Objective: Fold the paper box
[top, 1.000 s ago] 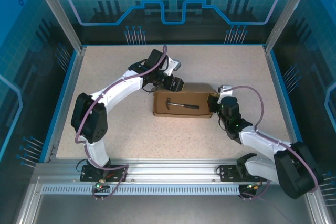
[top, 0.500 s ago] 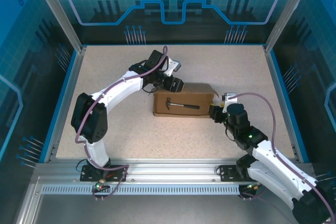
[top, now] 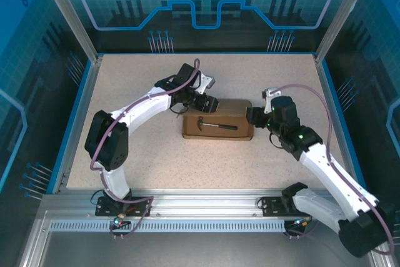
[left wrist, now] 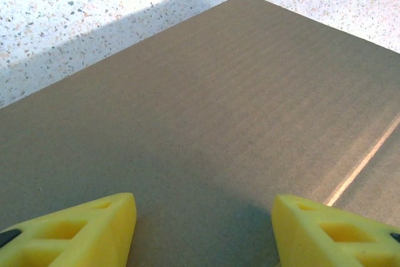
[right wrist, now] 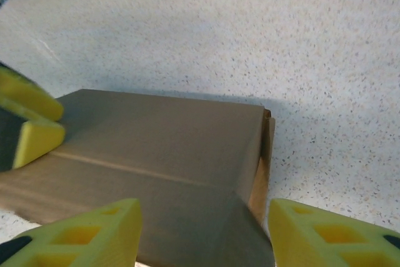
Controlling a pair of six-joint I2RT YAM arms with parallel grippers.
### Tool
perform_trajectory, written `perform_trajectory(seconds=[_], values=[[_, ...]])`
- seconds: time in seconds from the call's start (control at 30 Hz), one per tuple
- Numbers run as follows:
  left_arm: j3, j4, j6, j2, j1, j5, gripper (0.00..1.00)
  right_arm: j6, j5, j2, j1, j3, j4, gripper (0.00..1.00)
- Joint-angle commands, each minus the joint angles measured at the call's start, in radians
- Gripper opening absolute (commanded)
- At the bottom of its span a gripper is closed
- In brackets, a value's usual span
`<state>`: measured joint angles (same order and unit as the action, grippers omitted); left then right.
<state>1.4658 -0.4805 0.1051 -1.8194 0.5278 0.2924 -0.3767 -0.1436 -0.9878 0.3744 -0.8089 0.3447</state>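
In the middle of the speckled desk [top: 144, 148] lies the paper box [top: 228, 134], a shallow brown rectangle with its lid only partly folded over and its long sides running left to right. A small black hammer [top: 217, 125] rests inside it, head toward the left. The left end effector [top: 208, 103] sits at the box's far edge, toward its left corner, angled down at the cardboard. From the left wrist its two yellow fingertips [left wrist: 94, 226] stand wide apart over the flat brown top with nothing gripped between them, though I cannot tell whether they press on the panel. The right end effector [top: 252, 117] is at the box's right end, just beside or touching it. From the right wrist its yellow fingers [right wrist: 331, 232] are likewise spread wide and empty, the box's near corner showing beyond the gap. In that view the short end flap [right wrist: 267, 154] stands slightly away from the box's side, leaving a thin dark slit, and a pale crease runs across the top panel toward the other arm's yellow fingertips at the left edge
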Motion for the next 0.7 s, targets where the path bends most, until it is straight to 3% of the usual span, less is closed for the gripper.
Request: perform_trajectory(seconds=[0.0,0.23,0.67], values=[[-0.016,0.014,0.01,0.027,0.007,-0.01,0.6,0.025,0.156,-0.11,-0.076,-0.065,0.03,0.57],[-0.034,0.033,0.02,0.03,0.007,-0.008,0.6,0.058,0.258,-0.267,-0.156,-0.126,0.022,0.56],[-0.083,0.073,0.042,0.036,0.015,-0.016,0.6,0.063,0.318,-0.311,-0.195,-0.076,-0.015,0.54]])
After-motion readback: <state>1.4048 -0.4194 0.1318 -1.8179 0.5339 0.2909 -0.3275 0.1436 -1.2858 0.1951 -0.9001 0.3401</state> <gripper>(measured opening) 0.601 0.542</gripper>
